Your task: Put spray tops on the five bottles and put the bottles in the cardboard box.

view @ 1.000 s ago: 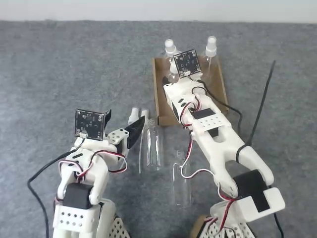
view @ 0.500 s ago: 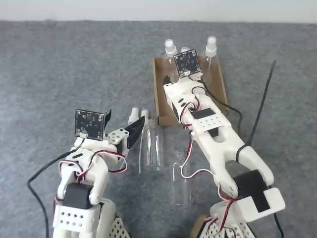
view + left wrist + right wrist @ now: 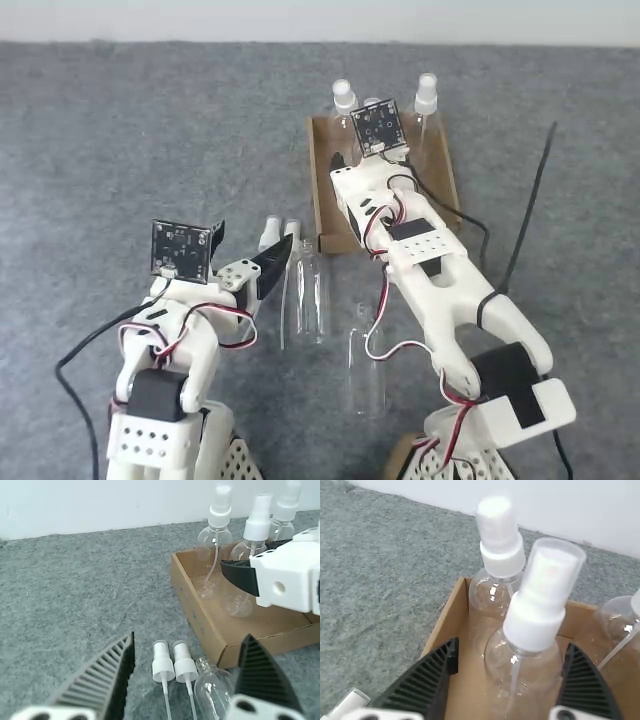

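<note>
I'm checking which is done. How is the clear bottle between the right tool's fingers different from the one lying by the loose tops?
The clear plastic bottle between the right tool's fingers stands upright in the brown cardboard box; the clear plastic bottle by the loose white spray tops lies on the grey carpet. The first wears a spray top; the second's neck is bare. Both are see-through.

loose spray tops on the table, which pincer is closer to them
Left. The left pincer is open just short of the spray tops; the right pincer is off at the box, straddling a capped bottle.
</note>
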Controlling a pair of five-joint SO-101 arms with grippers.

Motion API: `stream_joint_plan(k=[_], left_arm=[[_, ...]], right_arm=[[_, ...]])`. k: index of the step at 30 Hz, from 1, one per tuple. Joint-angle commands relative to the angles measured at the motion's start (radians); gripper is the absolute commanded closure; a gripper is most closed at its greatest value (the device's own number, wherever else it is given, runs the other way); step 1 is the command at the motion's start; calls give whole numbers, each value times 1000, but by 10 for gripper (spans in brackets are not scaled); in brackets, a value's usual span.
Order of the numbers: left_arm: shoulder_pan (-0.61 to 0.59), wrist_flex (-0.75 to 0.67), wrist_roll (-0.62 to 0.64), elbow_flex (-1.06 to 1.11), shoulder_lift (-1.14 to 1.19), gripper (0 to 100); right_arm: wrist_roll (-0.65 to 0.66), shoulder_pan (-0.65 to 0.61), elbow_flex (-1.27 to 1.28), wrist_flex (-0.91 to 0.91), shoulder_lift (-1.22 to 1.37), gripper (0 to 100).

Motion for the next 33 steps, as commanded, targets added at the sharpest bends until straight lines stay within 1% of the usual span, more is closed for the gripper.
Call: stream_joint_plan(k=[1, 5, 10, 14, 33], left_arm=[[-3, -28, 2, -7, -12, 692], [-3, -28, 2, -7, -12, 692], [-3, -28, 2, -7, -12, 692], [-3, -28, 2, -7, -12, 692], [-3, -28, 2, -5, -12, 692]], right_arm=[[5, -8, -32, -12, -24, 728], [5, -7, -31, -12, -18, 741], [3, -5, -31, -12, -22, 885], [3, -2, -31, -12, -24, 955], [3, 1, 14, -24, -27, 961]])
